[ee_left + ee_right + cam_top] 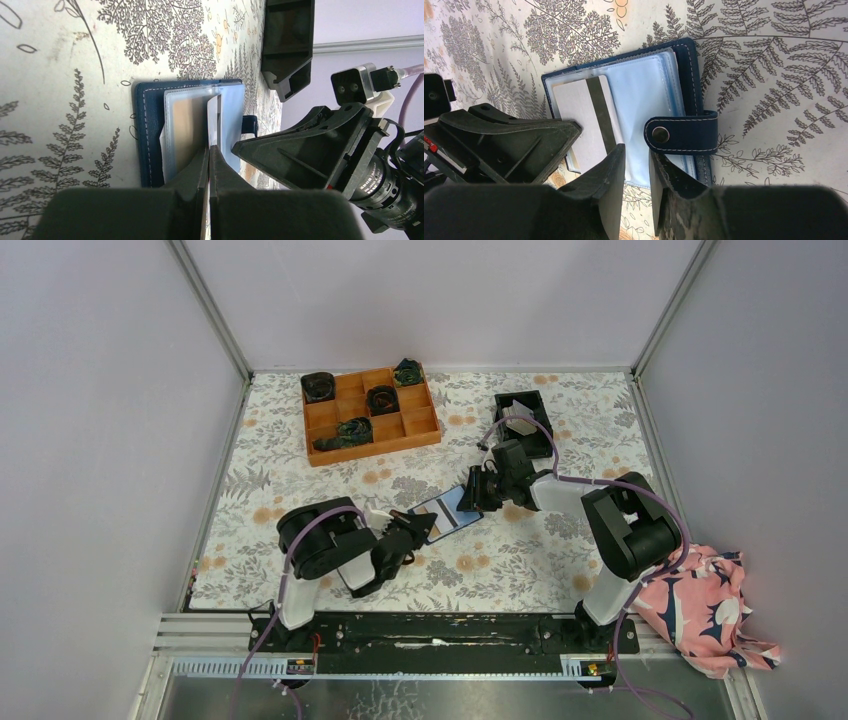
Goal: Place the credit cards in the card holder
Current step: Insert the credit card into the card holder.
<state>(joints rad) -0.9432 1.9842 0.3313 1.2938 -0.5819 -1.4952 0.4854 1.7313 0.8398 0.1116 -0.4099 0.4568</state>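
Top external gives us the floral table (pixel 520 560), with the orange tray (pixel 376 447) at the back left and the black bin (pixel 520 395) at the back right. Something pale lies in the bin that we cannot make out. In the middle of the table, between the two arms, the card holder (pixel 644 95) lies flat and opened, clear sleeves facing up so a slot can be reached.

The left gripper (pixel 209 150) is pressed together on a thin grey card (pixel 579 115) with a black stripe. It holds the card low over the holder's side nearer that arm, we judge in order to feed it edge-first into a pocket.

Our right gripper (pixel 636 155) stands partly spread with nothing between its jaws, at the holder's edge beside the snap tab (pixel 684 136), probably to steady it. Whether it touches, we cannot tell.
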